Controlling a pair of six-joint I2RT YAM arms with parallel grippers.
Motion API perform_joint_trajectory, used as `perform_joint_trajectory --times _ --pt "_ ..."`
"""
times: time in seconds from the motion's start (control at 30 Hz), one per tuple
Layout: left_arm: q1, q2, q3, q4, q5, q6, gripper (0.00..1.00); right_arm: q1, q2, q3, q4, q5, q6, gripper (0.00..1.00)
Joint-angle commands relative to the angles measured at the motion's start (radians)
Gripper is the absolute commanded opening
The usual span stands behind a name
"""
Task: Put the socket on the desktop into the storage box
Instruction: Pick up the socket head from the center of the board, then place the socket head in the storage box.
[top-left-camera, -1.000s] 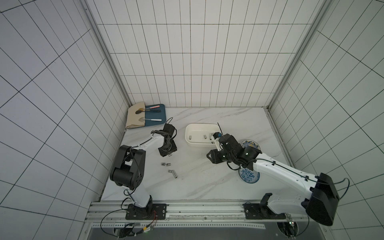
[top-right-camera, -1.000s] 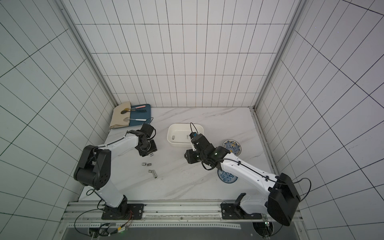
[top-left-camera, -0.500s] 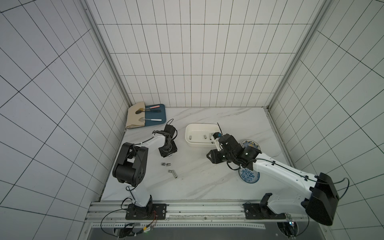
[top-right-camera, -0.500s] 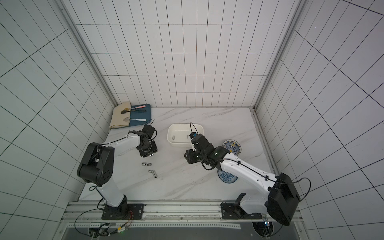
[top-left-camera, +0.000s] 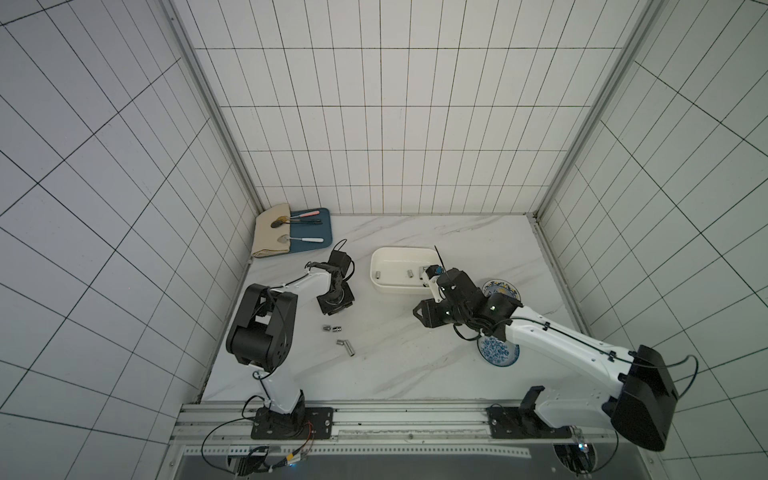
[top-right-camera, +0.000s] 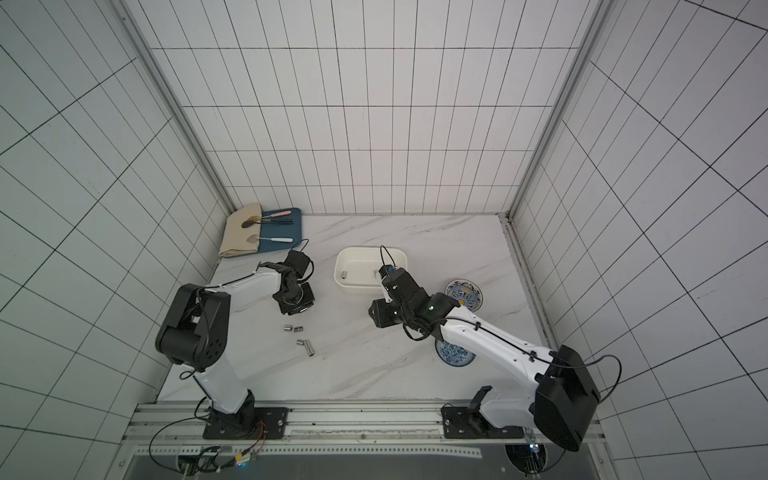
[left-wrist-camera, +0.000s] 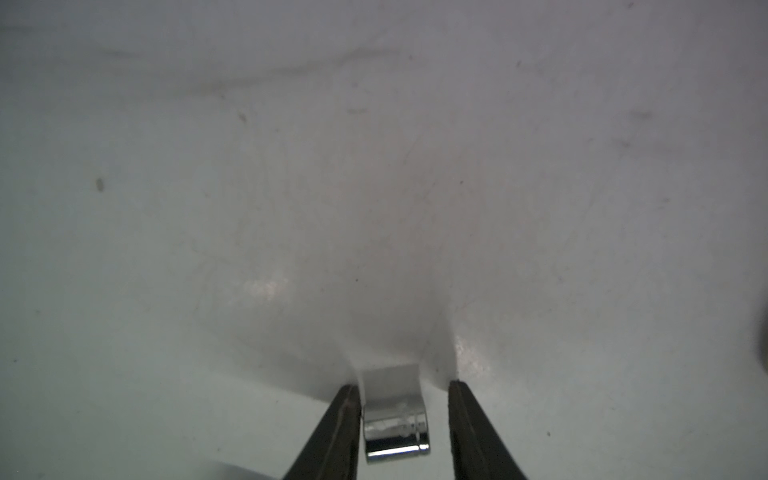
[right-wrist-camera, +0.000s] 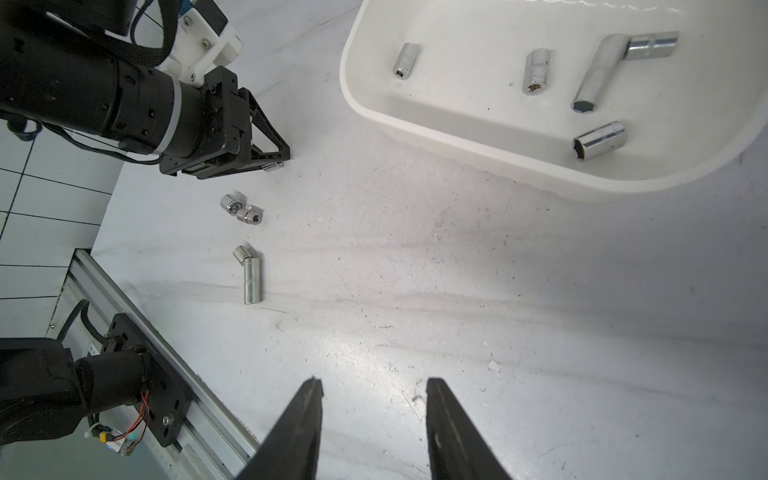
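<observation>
A small chrome socket (left-wrist-camera: 395, 428) lies on the white marble desktop (top-left-camera: 415, 365) between the fingers of my left gripper (left-wrist-camera: 402, 384). One finger touches it; a gap shows at the other, so the gripper is open. In both top views the left gripper (top-left-camera: 336, 305) (top-right-camera: 296, 305) points down left of the storage box (top-left-camera: 405, 253) and hides that socket. The right wrist view shows the storage box's rim (right-wrist-camera: 415, 124) and several sockets inside. My right gripper (right-wrist-camera: 374, 380) hovers open and empty over bare desktop.
More sockets lie on the desktop near the left gripper: a touching pair (top-left-camera: 332, 328) and a longer one beside a short one (top-left-camera: 345, 348). A blue tray (top-left-camera: 309, 237) with cloth and spoons sits back left. Two blue-patterned bowls (top-left-camera: 500, 289) (top-left-camera: 498, 351) flank the right arm.
The left gripper's jaws have narrowed around the socket on the desktop. The right arm has not moved.
</observation>
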Motion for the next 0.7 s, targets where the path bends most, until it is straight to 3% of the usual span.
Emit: perform_joint_trajectory --times 0.0,0.13,0.4,0.67 --pt "0.003 0.013 -0.013 0.018 0.003 0.002 0.29 -0.005 0.008 -0.034 0.013 0.006 0.007 0.44" --pt "0.002 0.009 -0.013 0.019 0.004 0.003 0.21 -0.006 0.005 -0.037 0.014 0.007 0.008 0.44" --pt "0.003 -0.012 0.030 -0.015 0.013 0.015 0.20 -0.010 -0.015 -0.042 0.012 0.009 0.010 0.44" --pt "0.003 -0.022 0.166 -0.091 0.015 0.043 0.20 -0.021 -0.038 -0.038 -0.003 0.019 0.008 0.44"
